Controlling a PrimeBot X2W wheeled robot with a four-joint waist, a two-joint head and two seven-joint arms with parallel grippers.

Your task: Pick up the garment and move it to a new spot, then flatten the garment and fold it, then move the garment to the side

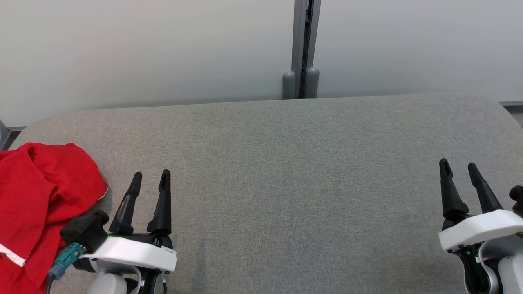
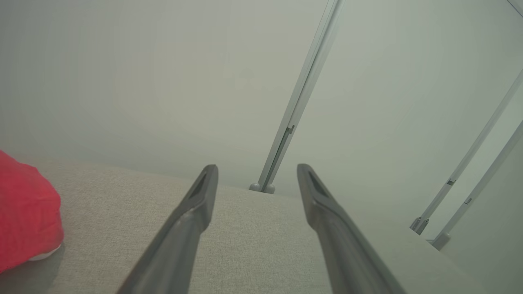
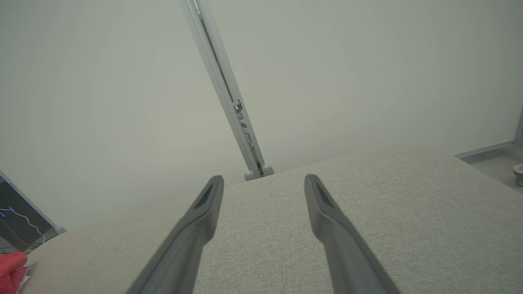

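One grey fabric surface point(image 1: 286, 171) bears a garment point(image 1: 41, 192), pale wall point(image 1: 143, 49) behind.

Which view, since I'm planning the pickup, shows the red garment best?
The head view shows most: the garment lies crumpled at the left edge of the grey surface, beside the left pincer. The left wrist view catches one red bulge; the right wrist view, a small scrap.

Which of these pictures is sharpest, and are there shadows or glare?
Head view: sharp, evenly lit, no glare; red garment casts a soft shadow on the grey fabric surface. Left wrist view: garment blurred, wall post leaning. Right wrist view: milky, low contrast.
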